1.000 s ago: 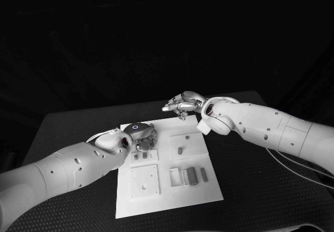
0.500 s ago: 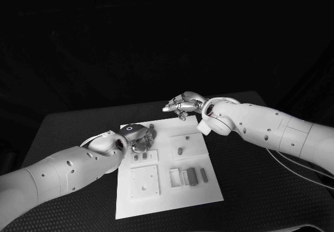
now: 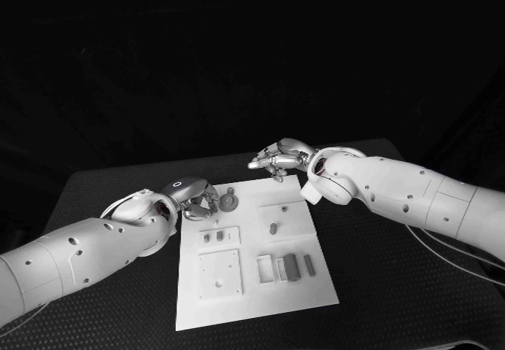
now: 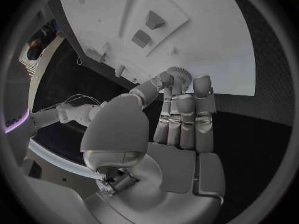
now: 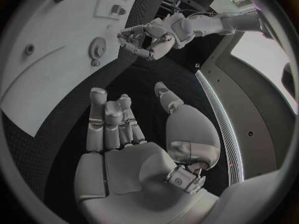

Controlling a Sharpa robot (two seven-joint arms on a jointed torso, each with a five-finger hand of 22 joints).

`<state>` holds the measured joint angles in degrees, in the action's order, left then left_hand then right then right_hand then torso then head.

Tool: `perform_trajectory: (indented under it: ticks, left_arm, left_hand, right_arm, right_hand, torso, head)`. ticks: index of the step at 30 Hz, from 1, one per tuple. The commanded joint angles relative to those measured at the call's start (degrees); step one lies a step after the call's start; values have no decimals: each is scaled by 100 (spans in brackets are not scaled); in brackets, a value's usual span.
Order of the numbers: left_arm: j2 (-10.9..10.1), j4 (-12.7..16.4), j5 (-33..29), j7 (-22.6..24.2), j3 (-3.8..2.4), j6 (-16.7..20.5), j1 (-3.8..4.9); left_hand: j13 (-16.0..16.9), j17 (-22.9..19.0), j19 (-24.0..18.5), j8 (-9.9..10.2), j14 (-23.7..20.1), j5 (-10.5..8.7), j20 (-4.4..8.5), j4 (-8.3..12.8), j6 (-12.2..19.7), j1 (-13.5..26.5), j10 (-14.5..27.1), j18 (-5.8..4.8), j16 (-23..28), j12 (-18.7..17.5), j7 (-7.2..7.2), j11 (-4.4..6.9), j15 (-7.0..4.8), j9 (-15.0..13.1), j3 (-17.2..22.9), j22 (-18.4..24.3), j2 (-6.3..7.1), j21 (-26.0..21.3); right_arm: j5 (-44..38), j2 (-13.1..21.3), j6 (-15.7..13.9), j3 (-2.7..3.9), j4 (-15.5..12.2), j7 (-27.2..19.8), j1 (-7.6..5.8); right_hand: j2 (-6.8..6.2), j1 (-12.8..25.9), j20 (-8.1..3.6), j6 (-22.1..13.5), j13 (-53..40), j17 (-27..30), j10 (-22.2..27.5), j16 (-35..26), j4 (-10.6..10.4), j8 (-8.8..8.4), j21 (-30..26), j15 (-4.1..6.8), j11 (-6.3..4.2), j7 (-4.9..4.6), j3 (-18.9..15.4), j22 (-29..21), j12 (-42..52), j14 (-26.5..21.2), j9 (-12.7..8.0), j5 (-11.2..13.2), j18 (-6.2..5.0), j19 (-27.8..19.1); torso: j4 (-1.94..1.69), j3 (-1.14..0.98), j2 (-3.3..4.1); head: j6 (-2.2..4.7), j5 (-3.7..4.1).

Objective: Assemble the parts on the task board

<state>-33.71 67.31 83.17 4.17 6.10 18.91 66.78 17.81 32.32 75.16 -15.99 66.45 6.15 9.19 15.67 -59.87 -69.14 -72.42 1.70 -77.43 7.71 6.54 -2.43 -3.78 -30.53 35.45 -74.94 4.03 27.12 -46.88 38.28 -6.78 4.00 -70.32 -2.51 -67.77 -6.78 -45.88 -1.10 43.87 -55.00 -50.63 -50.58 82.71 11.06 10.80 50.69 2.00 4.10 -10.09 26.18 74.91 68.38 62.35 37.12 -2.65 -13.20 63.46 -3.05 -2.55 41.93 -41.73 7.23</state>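
Clearly, the left robot hand (image 3: 195, 200) is seen at the far left part of the task board (image 3: 316, 292) on the counter (image 3: 421, 292) — a toothed gear (image 4: 181, 75) lies just beyond its fingertips, not touched. Nothing is held by the right robot hand (image 3: 280, 158), its fingers loosely apart above the board's far edge.

Apart from brand lettering beside a purple light in the left wrist view, no text, label, brand, number or sign can be read anywhere here. The task board (image 3: 252, 292) is plain white with no printed marks that I can make out, and the white arms carry no legible lettering.
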Motion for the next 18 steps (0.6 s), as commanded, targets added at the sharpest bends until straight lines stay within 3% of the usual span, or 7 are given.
perform_trajectory:
  ticks: [1,8,12,18]
  left_arm:
    - [-86,108,-197,-99,-5,-199,30]
    - [-211,212,-111,-165,2,-429,33]
    - [-194,209,-44,-172,4,-462,32]
    - [-122,133,69,-152,9,-453,30]
  left_hand:
    - [36,-8,31,-40,38,21,-1,0,-53,1,-66,495,-17,9,-1,-17,-5,-7,34,-95,-40,18]
    - [39,-8,34,-44,41,19,1,2,-58,3,-72,493,-17,7,-4,-15,-7,-8,36,-95,-40,17]
    - [40,-9,34,-44,41,18,2,3,-58,4,-73,492,-17,5,-4,-14,-7,-8,37,-96,-41,15]
    - [42,-9,32,-45,41,17,2,3,-59,6,-75,490,-16,2,-5,-14,-8,-7,39,-96,-43,13]
  right_arm:
    - [-14,8,19,1,-14,-41,2]
    - [-14,11,22,1,-9,-40,2]
    - [-14,12,21,1,-13,-40,2]
    - [-14,0,23,1,-9,-40,2]
  right_hand:
    - [36,11,-37,-3,5,7,33,31,17,-21,-33,12,3,-50,-4,94,24,-41,7,-11,-180,-15]
    - [37,11,-37,-3,6,8,33,31,17,-21,-33,12,3,-49,-4,94,25,-41,7,-11,-180,-14]
    - [36,12,-37,-3,6,8,33,32,18,-21,-33,12,3,-49,-4,94,26,-41,7,-11,-180,-15]
    - [37,12,-37,-3,7,8,33,32,18,-21,-33,12,3,-49,-4,94,26,-41,8,-11,-180,-15]
  torso:
    - [-8,4,1]
    - [-4,7,2]
    - [-6,12,5]
    - [9,2,7]
  head:
    - [-2,-7]
    - [-14,-18]
    - [-14,-23]
    - [-15,-43]
